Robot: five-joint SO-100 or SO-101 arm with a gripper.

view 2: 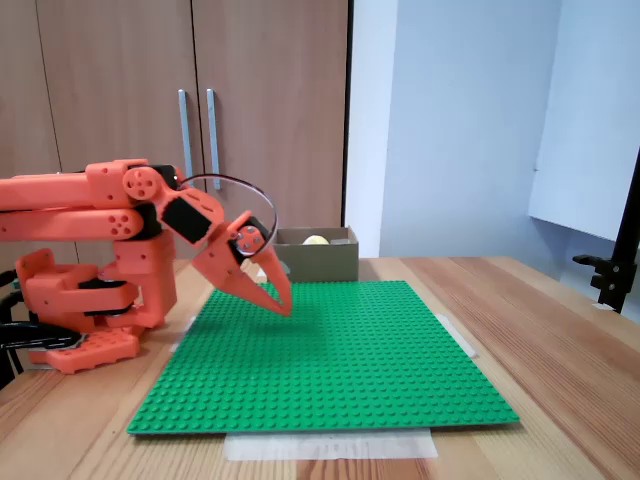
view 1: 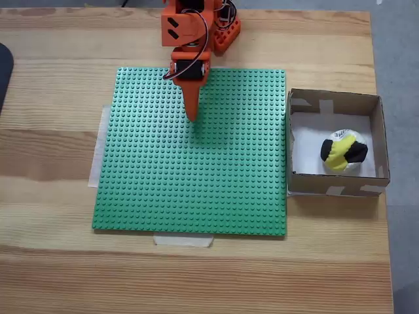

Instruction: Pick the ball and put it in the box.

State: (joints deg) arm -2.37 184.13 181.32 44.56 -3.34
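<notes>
Ball: lies inside the box, apart from the arm.
Claw: closed, holding nothing, above the green baseplate.
Progress: placing looks done; nothing evidently left.

One overhead; one low, side-on; both baseplate.
</notes>
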